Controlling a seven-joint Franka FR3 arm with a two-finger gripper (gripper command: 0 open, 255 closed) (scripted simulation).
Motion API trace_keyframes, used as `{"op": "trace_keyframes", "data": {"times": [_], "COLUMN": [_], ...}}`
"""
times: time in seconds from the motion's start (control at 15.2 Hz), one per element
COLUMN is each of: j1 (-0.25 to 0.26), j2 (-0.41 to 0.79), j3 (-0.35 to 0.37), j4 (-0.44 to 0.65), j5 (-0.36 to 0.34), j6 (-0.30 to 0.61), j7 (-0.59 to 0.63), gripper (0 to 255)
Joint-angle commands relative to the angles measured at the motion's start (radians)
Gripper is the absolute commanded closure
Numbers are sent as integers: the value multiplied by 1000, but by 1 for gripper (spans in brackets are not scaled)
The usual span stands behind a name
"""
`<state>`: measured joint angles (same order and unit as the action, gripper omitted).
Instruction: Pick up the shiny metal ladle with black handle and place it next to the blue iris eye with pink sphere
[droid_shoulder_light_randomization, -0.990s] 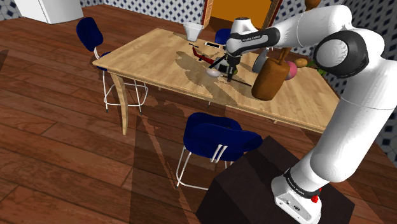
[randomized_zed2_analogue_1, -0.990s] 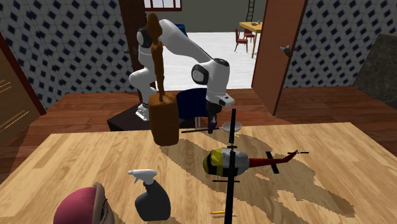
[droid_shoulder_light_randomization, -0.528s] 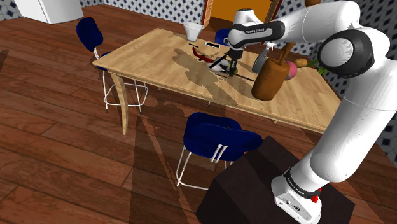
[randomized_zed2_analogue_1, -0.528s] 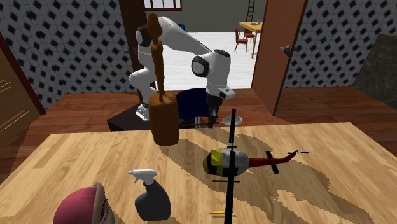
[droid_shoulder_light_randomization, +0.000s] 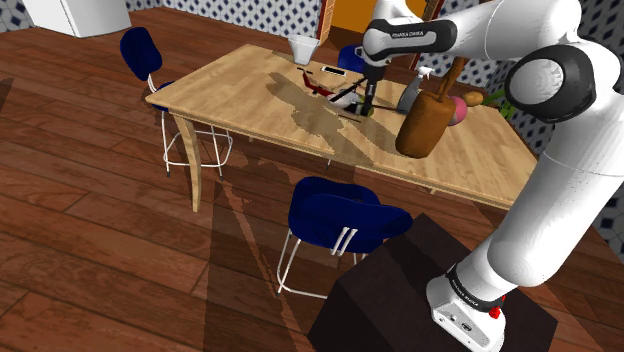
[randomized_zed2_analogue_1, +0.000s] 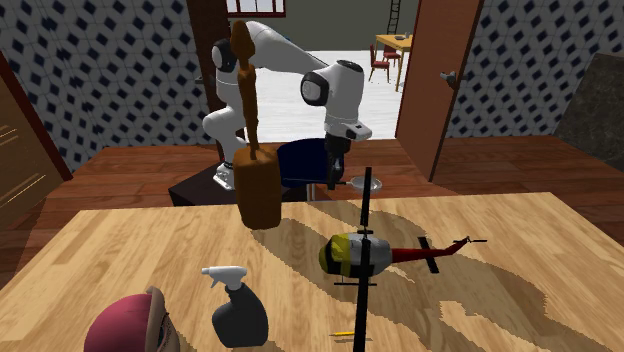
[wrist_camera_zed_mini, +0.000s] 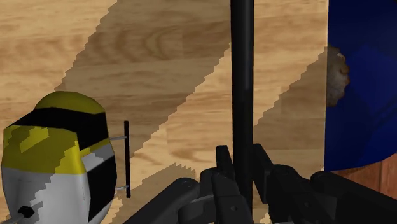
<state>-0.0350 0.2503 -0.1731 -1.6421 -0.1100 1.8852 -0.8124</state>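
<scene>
Second exterior view, left to right: dark pink glossy sphere (randomized_zed2_analogue_1: 128, 322) at the near left of the light, grained wooden surface (randomized_zed2_analogue_1: 90, 250). Just beside it is a squat dark grey spray bottle with white trigger head (randomized_zed2_analogue_1: 237, 312). Next, a tall brown wooden piece (randomized_zed2_analogue_1: 256, 185), blocky base and slim turned neck, upright. Black two-finger end effector (randomized_zed2_analogue_1: 334, 182) is over the far edge, clamped on the shiny metal ladle with thin black rod handle (randomized_zed2_analogue_1: 358, 184). Its round bowl pokes out to the view's right of the fingers, clear of the wood and well apart from the sphere. Wrist view agrees: straight handle pinched between both fingers (bowl itself hidden there). Rightmost, toy helicopter (randomized_zed2_analogue_1: 352, 256) with rounded yellow, black and white body and red tail, on the surface. Dark blue padded chair (wrist_camera_zed_mini: 362, 63) just past the surface edge.
</scene>
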Motion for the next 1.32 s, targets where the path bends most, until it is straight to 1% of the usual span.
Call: {"op": "trace_keyframes", "data": {"times": [0.0, 0.86, 0.92, 1.25], "j1": [0, -2, -2, -49], "j2": [-1, 1, 1, -112], "j3": [0, -1, -1, -38], "j4": [25, 201, 202, 46], "j5": [1, 5, 5, -9], "j6": [-24, -198, -199, -144], "j7": [-4, -25, -26, -106], "gripper": [255, 255, 255, 255]}}
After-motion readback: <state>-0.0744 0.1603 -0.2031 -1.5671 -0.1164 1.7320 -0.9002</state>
